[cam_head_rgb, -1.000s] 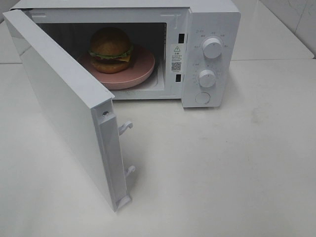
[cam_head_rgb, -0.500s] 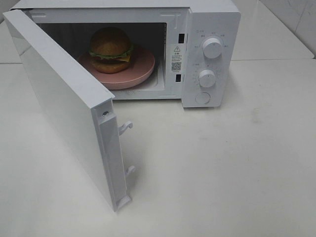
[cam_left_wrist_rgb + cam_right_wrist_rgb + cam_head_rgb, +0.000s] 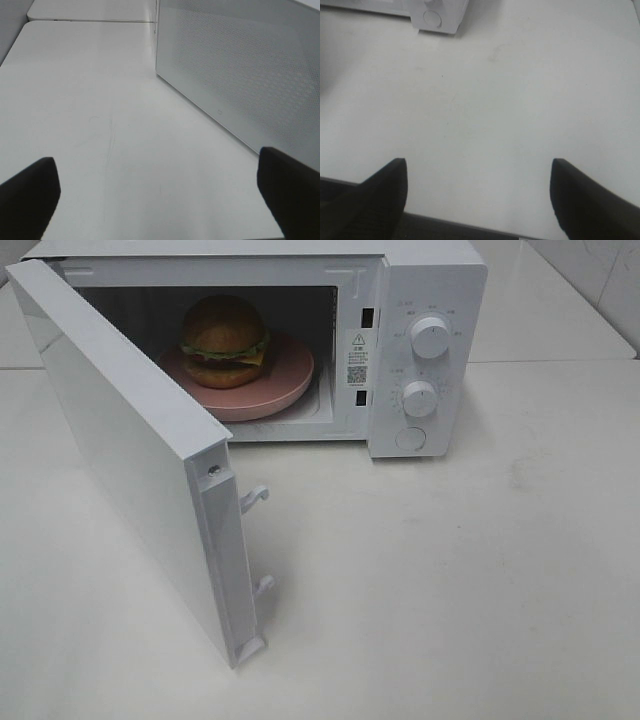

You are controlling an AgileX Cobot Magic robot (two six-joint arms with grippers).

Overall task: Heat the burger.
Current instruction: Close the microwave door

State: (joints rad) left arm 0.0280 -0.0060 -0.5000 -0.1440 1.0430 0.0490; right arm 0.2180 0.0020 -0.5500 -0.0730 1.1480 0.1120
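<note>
The burger (image 3: 224,332) sits on a pink plate (image 3: 285,380) inside the white microwave (image 3: 430,280), whose door (image 3: 130,455) stands wide open toward the front left. Neither gripper shows in the exterior high view. In the left wrist view my left gripper (image 3: 160,192) is open and empty over the bare table, beside the door's mesh-patterned outer face (image 3: 240,70). In the right wrist view my right gripper (image 3: 477,197) is open and empty near the table's front edge, well back from the microwave's corner (image 3: 437,17).
The microwave has two knobs (image 3: 430,337) and a round button (image 3: 410,438) on its right panel. Two white door latches (image 3: 254,498) stick out of the door's edge. White table (image 3: 480,580) spreads to the front and right.
</note>
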